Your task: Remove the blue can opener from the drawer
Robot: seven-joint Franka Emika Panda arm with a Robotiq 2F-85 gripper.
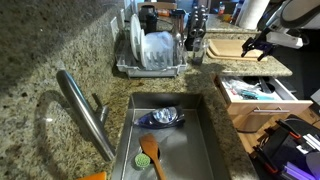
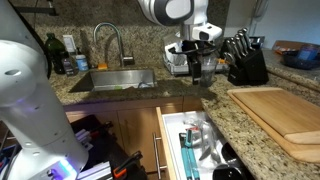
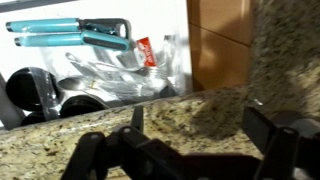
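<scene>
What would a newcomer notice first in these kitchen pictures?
The open drawer under the granite counter, with the blue can opener lying along one side inside it. The tool hangs open and empty above the counter edge. A dark blue object sits in the steel sink.

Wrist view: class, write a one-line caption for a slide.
Open gripper above the granite counter, blue can opener lying in the open drawer beyond.

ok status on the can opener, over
Gripper over counter, jaws open, empty. Blue can opener lying in drawer, untouched. Metal utensils beside it.
</scene>
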